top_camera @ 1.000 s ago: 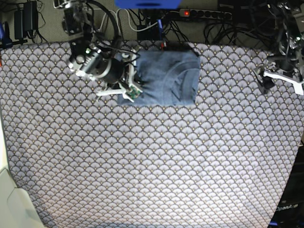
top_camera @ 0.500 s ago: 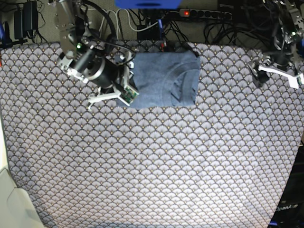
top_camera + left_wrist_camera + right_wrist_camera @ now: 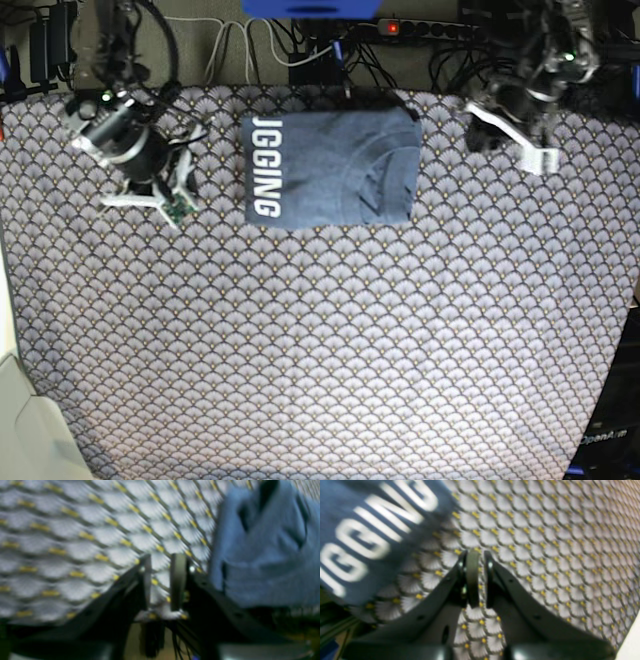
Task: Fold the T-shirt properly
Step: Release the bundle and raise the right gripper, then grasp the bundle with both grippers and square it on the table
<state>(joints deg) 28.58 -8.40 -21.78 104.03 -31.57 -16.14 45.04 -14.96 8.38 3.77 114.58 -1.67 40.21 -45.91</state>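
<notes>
Base view: we see the T-shirt (image 3: 330,168) folded into a compact rectangle at the far edge of the table cover (image 3: 320,350). The right gripper (image 3: 160,195) has pulled clear to its side, uncovering the lettering; the fold looks near complete.
Left wrist view: our left gripper (image 3: 162,585) is empty, jaws narrowed but parted, the shirt's layered edge just beside it.
Right wrist view: our right gripper (image 3: 475,577) is closed and empty; only here is the lettering close.

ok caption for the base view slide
Folded slate-blue T-shirt with white lettering lies at the far edge of the fan-scale table cover, both end effectors clear of it on either side.
</notes>
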